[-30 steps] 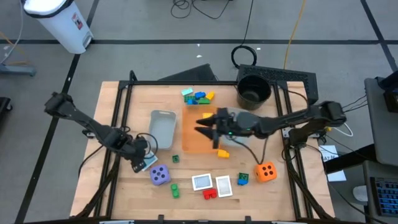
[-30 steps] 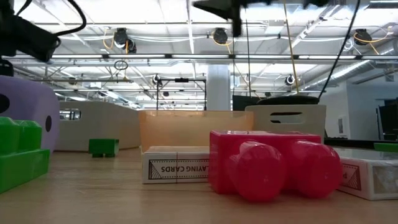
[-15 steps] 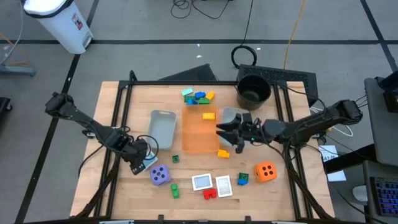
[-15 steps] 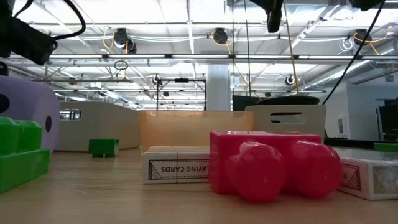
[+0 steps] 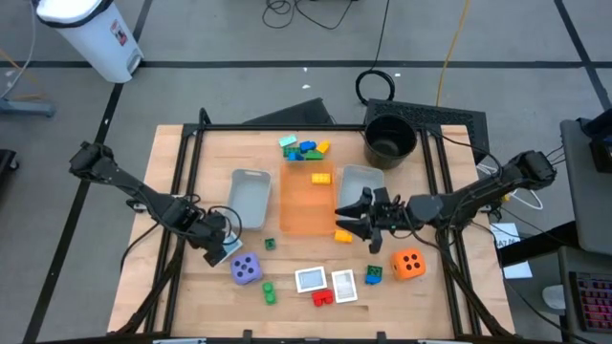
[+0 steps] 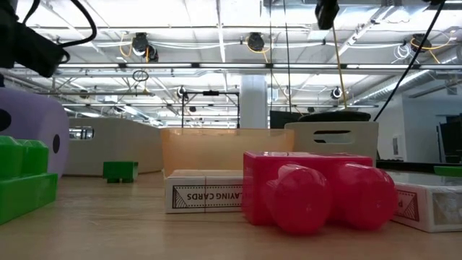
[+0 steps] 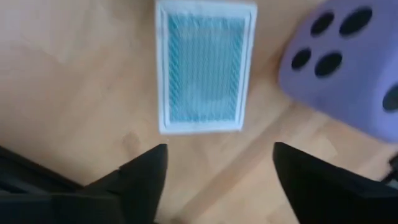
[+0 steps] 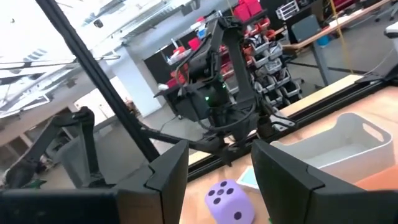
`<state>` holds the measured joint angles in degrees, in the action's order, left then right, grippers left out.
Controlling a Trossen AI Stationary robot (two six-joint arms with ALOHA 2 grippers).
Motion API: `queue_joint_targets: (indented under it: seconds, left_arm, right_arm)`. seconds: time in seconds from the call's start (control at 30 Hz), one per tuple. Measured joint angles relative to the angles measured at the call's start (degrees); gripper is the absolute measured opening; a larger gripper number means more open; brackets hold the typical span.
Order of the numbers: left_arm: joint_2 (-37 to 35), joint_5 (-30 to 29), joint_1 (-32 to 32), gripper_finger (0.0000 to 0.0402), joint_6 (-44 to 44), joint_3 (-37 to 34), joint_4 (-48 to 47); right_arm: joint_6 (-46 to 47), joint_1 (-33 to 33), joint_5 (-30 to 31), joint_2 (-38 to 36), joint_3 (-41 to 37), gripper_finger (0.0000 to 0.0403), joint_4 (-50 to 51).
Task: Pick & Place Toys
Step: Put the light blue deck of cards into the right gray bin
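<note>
A blue-backed card (image 7: pixel 205 65) lies flat on the wood beside the purple die (image 7: pixel 348 68). My left gripper (image 7: pixel 214 168) points down just short of the card, open, with nothing between its fingers; in the high view it is at the near left (image 5: pixel 218 248). My right gripper (image 5: pixel 346 215) hovers level beside the orange tray's (image 5: pixel 298 215) right edge, open and empty (image 8: pixel 217 177). One yellow brick (image 5: pixel 320 178) rests in the orange tray; another (image 5: pixel 342 235) sits on the table under the right gripper. More cards (image 5: pixel 311 279), a red brick (image 5: pixel 323 297) and the orange die (image 5: pixel 409 263) sit near the front.
Two grey trays (image 5: pixel 251 196) (image 5: pixel 361 180) flank the orange tray. The black bucket (image 5: pixel 390 141) stands at the far right. A cluster of bricks (image 5: pixel 304 148) lies behind the orange tray. Small green bricks (image 5: pixel 270 244) (image 5: pixel 269 290) lie near the purple die.
My right gripper has drawn back from above the orange tray toward the table's right and near edge, staying level and open. The toys have kept their places.
</note>
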<state>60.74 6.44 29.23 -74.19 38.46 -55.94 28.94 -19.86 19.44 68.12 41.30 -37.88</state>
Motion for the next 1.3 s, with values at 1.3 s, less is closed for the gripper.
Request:
queue_joint_targets:
  seconds: [1.3]
  left_arm:
    - [18.7,-5.0,0.0,0.0397,8.2,0.1,7.1]
  right_arm:
    - [-2.6,0.4,4.8,0.0,0.1,0.0169,1.3]
